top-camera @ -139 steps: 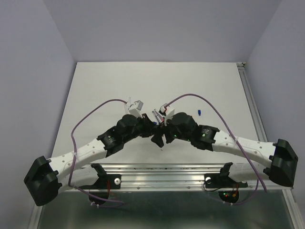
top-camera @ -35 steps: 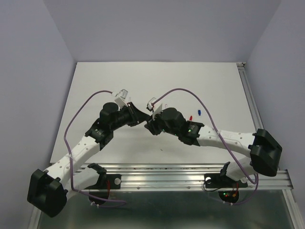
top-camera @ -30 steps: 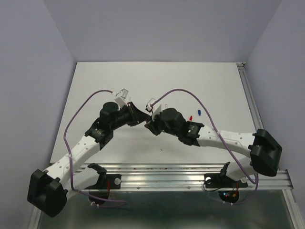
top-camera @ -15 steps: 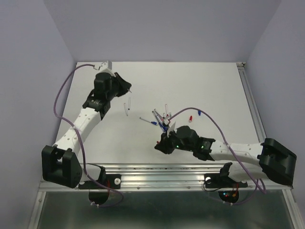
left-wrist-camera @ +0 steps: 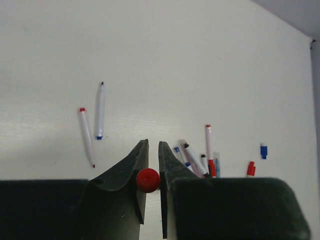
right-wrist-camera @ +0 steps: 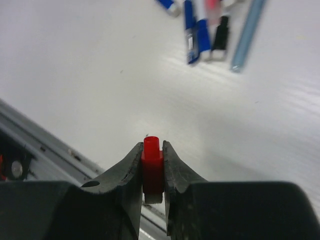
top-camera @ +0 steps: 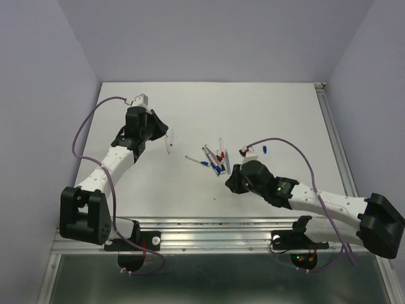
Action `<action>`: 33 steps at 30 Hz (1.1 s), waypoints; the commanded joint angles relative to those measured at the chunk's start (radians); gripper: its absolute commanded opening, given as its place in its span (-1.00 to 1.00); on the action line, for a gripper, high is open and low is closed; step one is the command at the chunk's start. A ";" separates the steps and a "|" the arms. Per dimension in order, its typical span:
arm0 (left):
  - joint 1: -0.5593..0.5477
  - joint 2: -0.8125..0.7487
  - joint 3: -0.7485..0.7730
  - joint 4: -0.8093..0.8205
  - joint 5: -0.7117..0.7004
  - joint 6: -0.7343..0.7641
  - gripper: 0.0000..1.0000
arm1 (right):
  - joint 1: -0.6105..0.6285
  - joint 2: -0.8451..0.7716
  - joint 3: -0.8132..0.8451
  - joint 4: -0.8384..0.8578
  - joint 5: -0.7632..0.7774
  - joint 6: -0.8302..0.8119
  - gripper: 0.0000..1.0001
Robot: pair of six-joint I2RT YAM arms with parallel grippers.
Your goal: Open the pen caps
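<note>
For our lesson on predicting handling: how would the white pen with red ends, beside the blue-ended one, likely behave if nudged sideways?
The red-ended pen looks round and slender, so a nudge would probably roll it. It seems light, likely skidding on the smooth table. Its straight barrel suggests stiffness.

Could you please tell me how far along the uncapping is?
Done: the red-ended pen and blue-ended pen lying apart look uncapped; a loose blue cap and loose red cap lie near the pen pile. In hand: right pincer grips another red cap; left pincer grips a red piece, likely its pen. Left: that pile, several still capped.
</note>
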 commanded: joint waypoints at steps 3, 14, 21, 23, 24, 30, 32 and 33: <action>-0.049 -0.038 -0.151 -0.106 -0.140 -0.039 -1.00 | -0.186 0.094 0.088 -0.154 0.141 0.039 -0.99; -0.115 0.080 -0.080 -0.208 -0.333 -0.058 -1.00 | -0.378 0.239 0.145 -0.137 0.157 -0.007 -0.98; -0.134 0.177 -0.030 -0.212 -0.347 -0.053 -0.96 | -0.424 0.316 0.191 -0.153 0.203 -0.033 -0.81; -0.144 0.204 -0.017 -0.217 -0.356 -0.056 -0.95 | -0.432 0.336 0.202 -0.138 0.204 -0.042 -0.74; -0.147 0.212 -0.004 -0.226 -0.363 -0.058 -0.95 | -0.433 0.363 0.206 -0.135 0.204 -0.048 -0.72; -0.172 0.256 0.029 -0.243 -0.387 -0.064 -0.95 | -0.435 0.420 0.232 -0.144 0.220 -0.059 -0.51; -0.172 0.270 0.036 -0.248 -0.389 -0.067 -0.93 | -0.435 0.425 0.240 -0.158 0.240 -0.052 -0.34; -0.173 0.275 0.036 -0.248 -0.390 -0.068 -0.92 | -0.435 0.424 0.240 -0.167 0.247 -0.052 -0.30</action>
